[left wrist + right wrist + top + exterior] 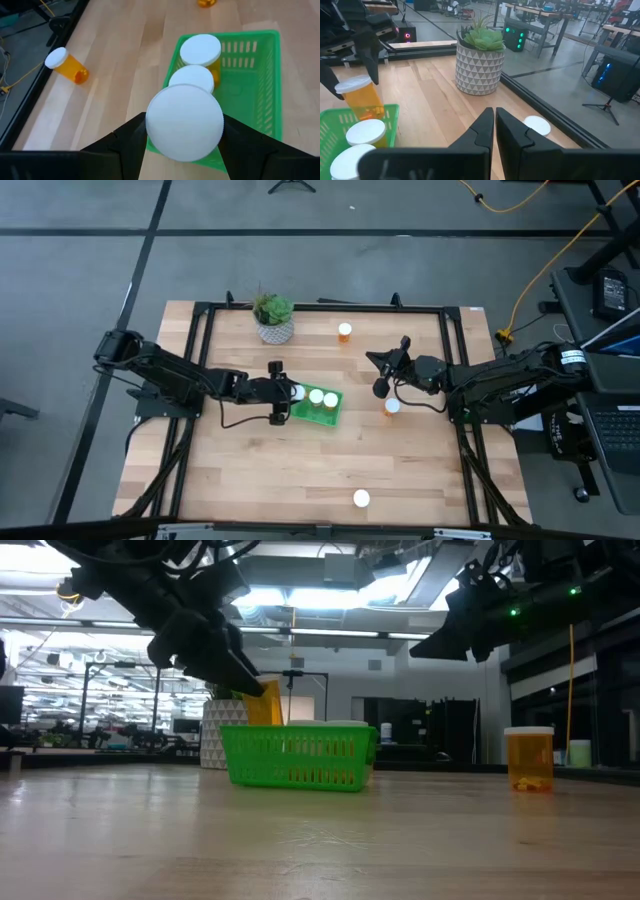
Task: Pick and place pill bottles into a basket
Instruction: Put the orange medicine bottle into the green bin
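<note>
- Left claw (285,394) sits just left of centre in the overhead shot, right at the left edge of the green basket (334,412). Its fingers (122,145) are clamped on a pill bottle (297,392), white cap facing the wrist camera, so it's holding that one over the basket's rim.
- In the table-level view that held bottle (263,703) is tilted and hangs above the basket's back left corner, not down inside.
- Two more bottles (316,396) stand upright in the basket already, side by side, white caps up, in its upper part in the overhead picture.
- Right claw (385,373) is right of centre, up off the worktop (250,470), fingers pinched together with nothing between them.
- A loose bottle (391,407) stands on the worktop just below the right claw in the overhead frame; at table level it's the upright one at the right (530,758).
- Another bottle (344,332) is near the top edge of the worktop, right of the potted plant (273,317).
- Last one (361,499) is well apart from everything, down at the bottom centre.
- The plant, in a white patterned pot, stands at the upper middle, above the basket.
</note>
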